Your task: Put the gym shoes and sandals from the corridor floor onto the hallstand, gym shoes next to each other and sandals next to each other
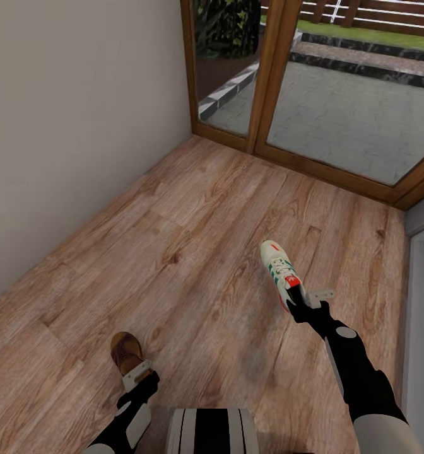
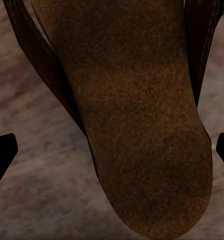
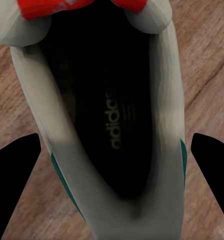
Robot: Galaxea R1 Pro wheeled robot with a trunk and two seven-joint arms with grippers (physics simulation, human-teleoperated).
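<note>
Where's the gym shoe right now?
In the head view the gym shoe is right of centre, at the right gripper, above the wood floor, across from the brown sandal at the left gripper.

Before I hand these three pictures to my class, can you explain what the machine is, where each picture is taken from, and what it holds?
This is a simulated two-armed wheeled robot. The large picture comes from a camera on its head, looking down at a wood-plank floor beside a glass door. The other two come from cameras by each gripper. The left gripper is open around a brown sandal, seen close up at. The right gripper holds a cream gym shoe with green stripes; its camera looks into the shoe's opening.
</note>
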